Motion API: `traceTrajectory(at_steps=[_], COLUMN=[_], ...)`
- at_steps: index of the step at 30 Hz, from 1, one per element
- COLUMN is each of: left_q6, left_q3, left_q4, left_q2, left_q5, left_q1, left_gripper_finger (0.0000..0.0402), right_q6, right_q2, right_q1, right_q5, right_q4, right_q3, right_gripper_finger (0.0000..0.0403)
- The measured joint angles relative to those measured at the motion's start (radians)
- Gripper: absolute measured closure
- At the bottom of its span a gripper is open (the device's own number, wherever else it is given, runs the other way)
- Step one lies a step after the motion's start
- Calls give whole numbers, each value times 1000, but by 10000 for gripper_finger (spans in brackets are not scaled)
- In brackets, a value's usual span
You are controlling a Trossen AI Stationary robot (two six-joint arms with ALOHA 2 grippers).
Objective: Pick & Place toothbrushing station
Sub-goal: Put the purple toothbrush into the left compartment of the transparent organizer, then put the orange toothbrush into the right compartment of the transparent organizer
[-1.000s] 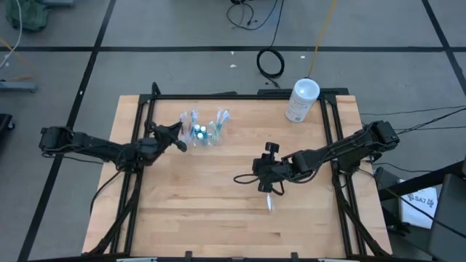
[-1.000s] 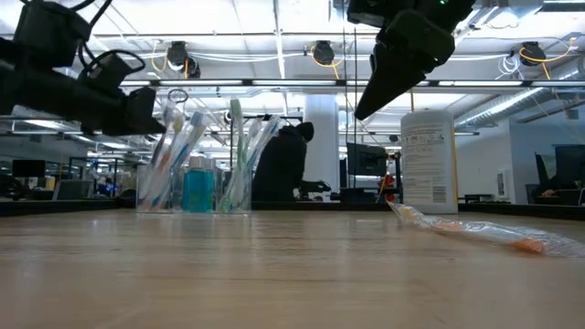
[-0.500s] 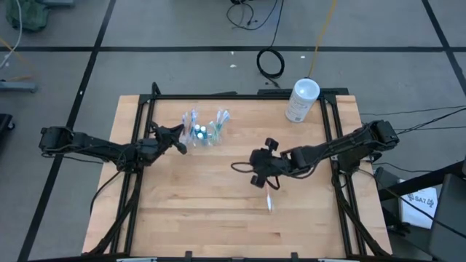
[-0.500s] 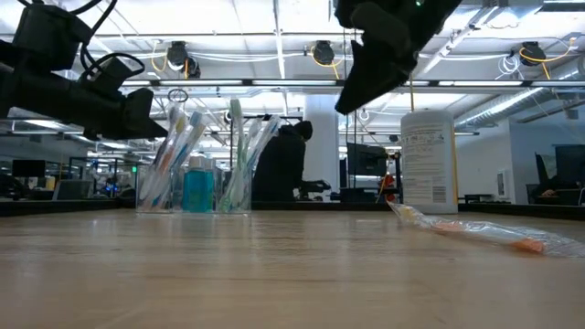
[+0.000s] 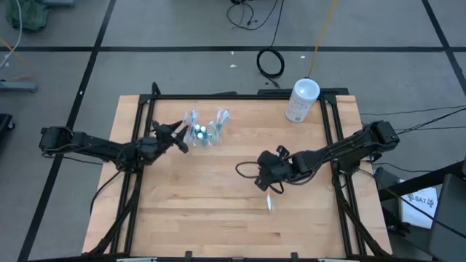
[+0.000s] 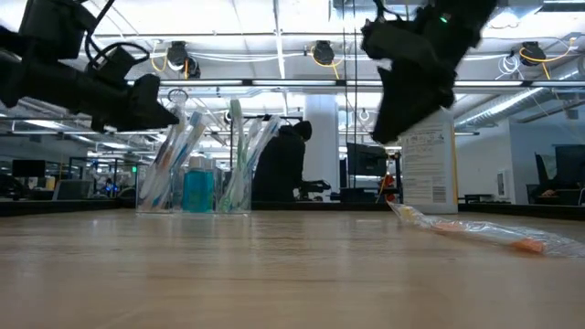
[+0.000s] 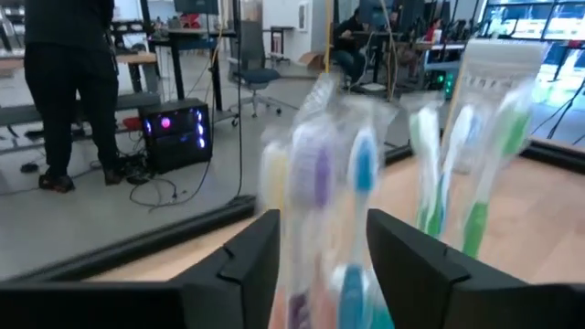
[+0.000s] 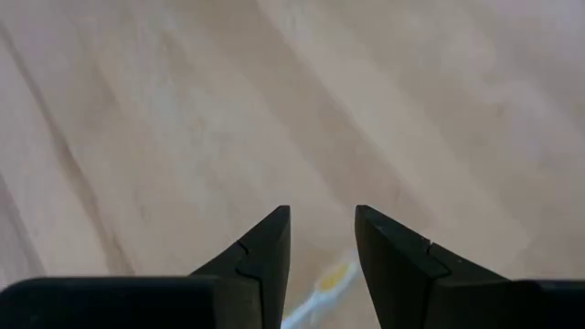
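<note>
High view: one toothbrushing station point(image 5: 207, 131), one white canister point(image 5: 301, 100); both arms' jaws released, holding nothing.

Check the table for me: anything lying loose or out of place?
Yes. One wrapped toothbrush lies flat on the wood, apart from the clear cup where the other brushes stand upright. It sits under the right gripper, whose fingers are open and empty. The left gripper, open, is right beside the cup. The white canister stands upright.
</note>
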Motion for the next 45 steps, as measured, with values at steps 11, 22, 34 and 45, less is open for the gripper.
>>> traceTrajectory(at_steps=[11, 22, 34, 45], left_q6=[48, 98, 116, 121], left_q3=[78, 167, 186, 186], left_q4=[0, 2, 1, 1], left_q2=[0, 0, 0, 0], left_q5=[0, 1, 0, 0], left_q1=[-30, -77, -108, -108], left_gripper_finger=[211, 210, 210, 211], right_q6=[252, 309, 156, 89], right_q2=[0, 0, 1, 1], right_q1=[79, 42, 14, 23], right_q5=[-55, -93, -162, -151], right_q4=[262, 482, 801, 838], right_q3=[-270, -401, -505, -504], right_gripper_finger=[287, 287, 287, 287])
